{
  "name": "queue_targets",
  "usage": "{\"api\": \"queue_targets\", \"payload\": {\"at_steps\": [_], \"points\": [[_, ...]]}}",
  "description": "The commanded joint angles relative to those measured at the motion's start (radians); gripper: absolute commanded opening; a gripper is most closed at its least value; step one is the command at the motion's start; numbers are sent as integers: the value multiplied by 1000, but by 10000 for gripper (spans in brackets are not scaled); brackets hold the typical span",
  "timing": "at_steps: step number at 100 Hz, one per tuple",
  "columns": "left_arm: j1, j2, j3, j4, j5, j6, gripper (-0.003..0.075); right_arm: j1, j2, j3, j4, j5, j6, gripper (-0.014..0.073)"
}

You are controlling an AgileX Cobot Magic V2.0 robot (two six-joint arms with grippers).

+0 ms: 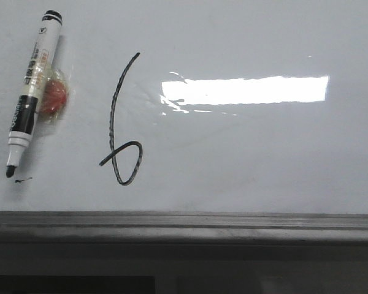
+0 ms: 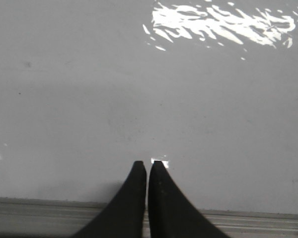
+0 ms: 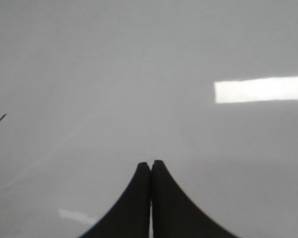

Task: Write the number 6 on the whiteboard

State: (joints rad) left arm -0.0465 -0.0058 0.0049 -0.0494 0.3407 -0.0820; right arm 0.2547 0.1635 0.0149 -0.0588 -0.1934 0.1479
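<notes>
Near whiteboard (image 1: 264, 165) frame, number 6 (image 1: 121, 125).

The marker (image 1: 32, 92) hides part of a blurry red object (image 1: 54, 97), identity unclear.

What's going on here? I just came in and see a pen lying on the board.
Nothing is being handled right now. A 6 is drawn in black on the whiteboard. The marker lies uncapped on the board left of the 6, with a small red thing beside it and a tiny ink dash near its tip. Both wrist views show the left pincer and right pincer shut, holding nothing, over bare board.
</notes>
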Motion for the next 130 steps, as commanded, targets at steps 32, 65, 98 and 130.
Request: {"api": "queue_targets", "payload": {"at_steps": [32,65,98,130], "points": [[5,-30,43,3,-34,0,-19,-318,-147,26,-72,200,50,-64],[5,-30,43,3,-34,0,-19,-330,-193,26,-57,505,32,-64],[5,-30,43,3,-34,0,-19,-330,-193,26,-57,506,32,-64],[5,-30,43,3,-34,0,-19,-330,-193,26,-57,506,32,-64]]}}
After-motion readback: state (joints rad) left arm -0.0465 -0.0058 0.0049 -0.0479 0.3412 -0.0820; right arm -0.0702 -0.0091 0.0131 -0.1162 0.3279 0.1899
